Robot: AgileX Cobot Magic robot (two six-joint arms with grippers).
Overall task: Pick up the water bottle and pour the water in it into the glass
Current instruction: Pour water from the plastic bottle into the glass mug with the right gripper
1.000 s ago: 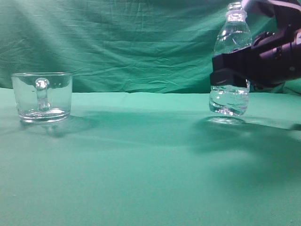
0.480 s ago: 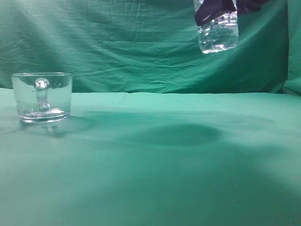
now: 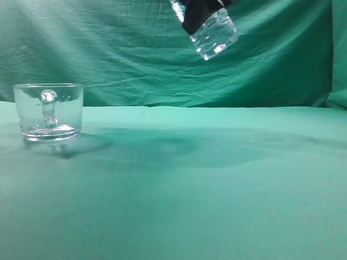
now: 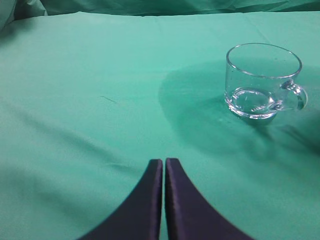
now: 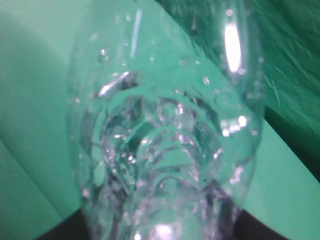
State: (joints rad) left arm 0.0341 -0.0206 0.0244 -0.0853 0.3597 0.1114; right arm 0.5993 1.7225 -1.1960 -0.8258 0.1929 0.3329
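Note:
The glass (image 3: pixel 48 111) is a clear mug with its handle toward the camera, standing at the left of the green table; it also shows in the left wrist view (image 4: pixel 262 81). The water bottle (image 3: pixel 215 33) hangs high at the top centre, tilted, only its lower end in frame. My right gripper (image 3: pixel 199 15) is shut on the bottle, which fills the right wrist view (image 5: pixel 165 140), water inside. My left gripper (image 4: pixel 164 161) is shut and empty, above the cloth, near and to the left of the glass in its wrist view.
A green cloth (image 3: pixel 179 184) covers the table and a green backdrop (image 3: pixel 119 49) hangs behind it. A soft shadow lies on the cloth between the glass and the middle.
My right gripper has lifted the bottle off the table at the right, carried it up and leftward, and tilted it. The glass has not moved.

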